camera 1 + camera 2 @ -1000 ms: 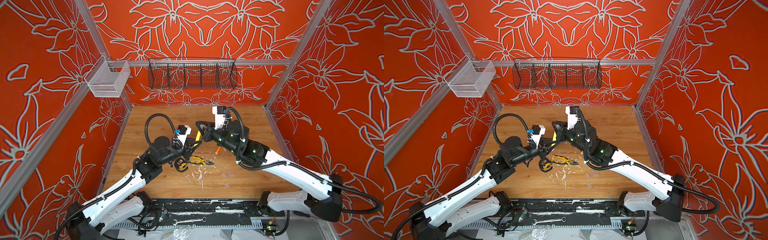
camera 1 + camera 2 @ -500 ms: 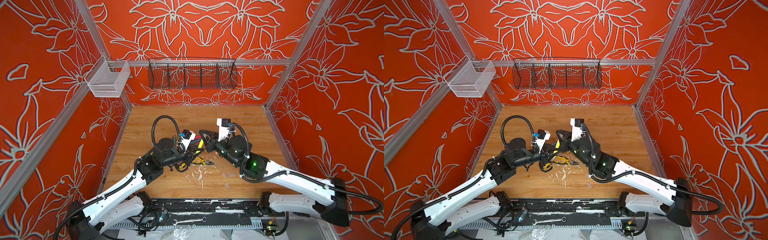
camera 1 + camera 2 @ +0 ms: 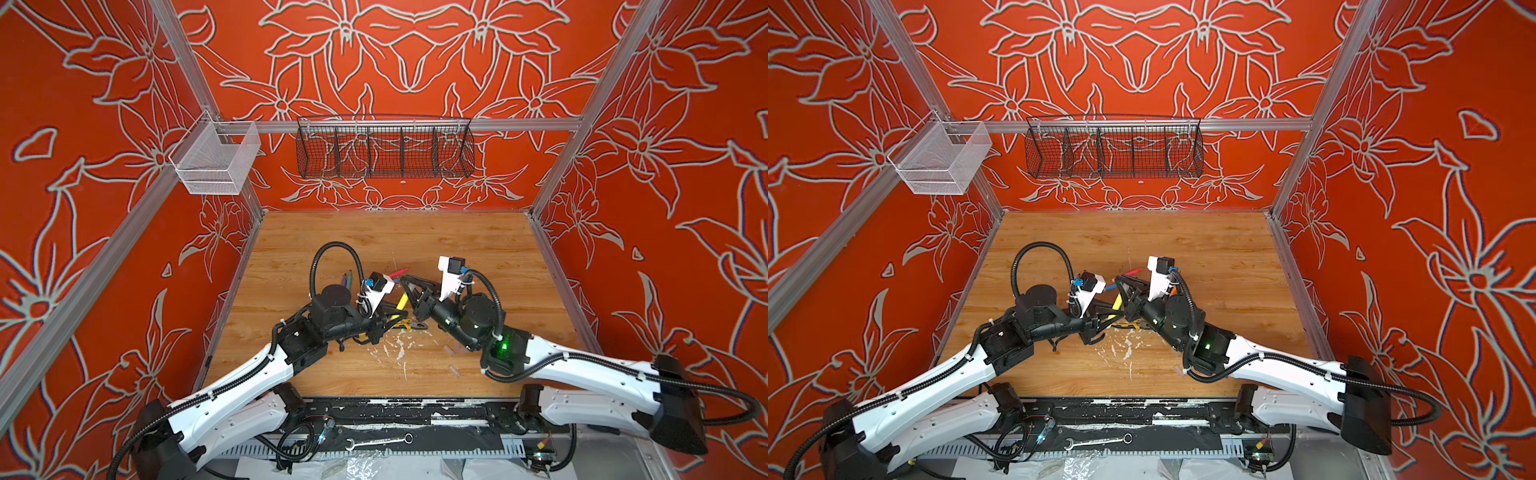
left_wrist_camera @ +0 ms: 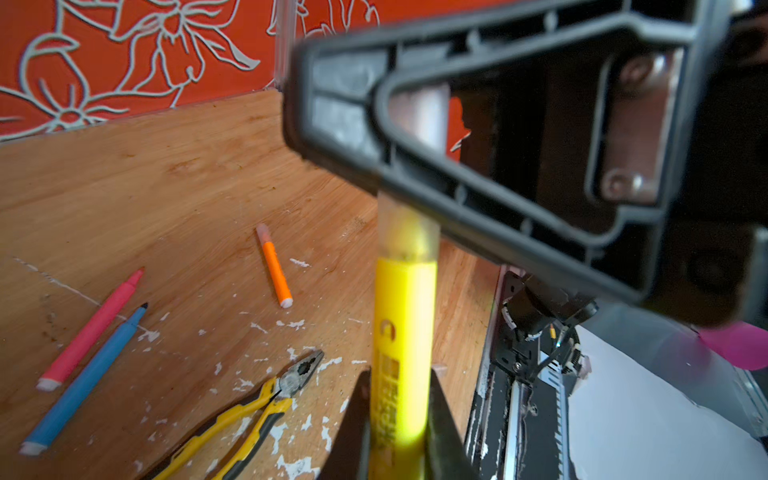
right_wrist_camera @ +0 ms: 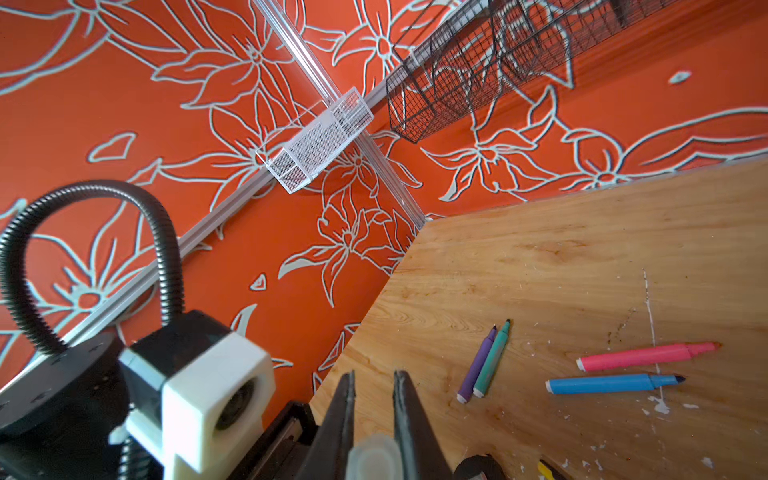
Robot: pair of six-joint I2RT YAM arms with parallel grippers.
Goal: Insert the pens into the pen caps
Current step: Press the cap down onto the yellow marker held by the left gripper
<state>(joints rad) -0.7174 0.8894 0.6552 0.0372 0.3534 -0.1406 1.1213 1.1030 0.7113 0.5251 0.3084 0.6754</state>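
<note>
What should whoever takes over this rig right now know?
Left pincer: shut on the yellow pen.
Right pincer: shut on a clear cap, which sits over the yellow pen's tip; can't tell if it is fully seated.
Done: orange pen looks capped, lying on the table.
Left: pink pen, blue pen, purple pen and green pen lie uncapped; loose caps lie near the right arm.

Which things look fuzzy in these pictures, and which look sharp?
Left wrist view: the close yellow pen and cap are blurred, the orange pen on the table sharp. Right wrist view: the cap is soft, the pink pen crisp. Both top views: sharp, evenly lit.
</note>
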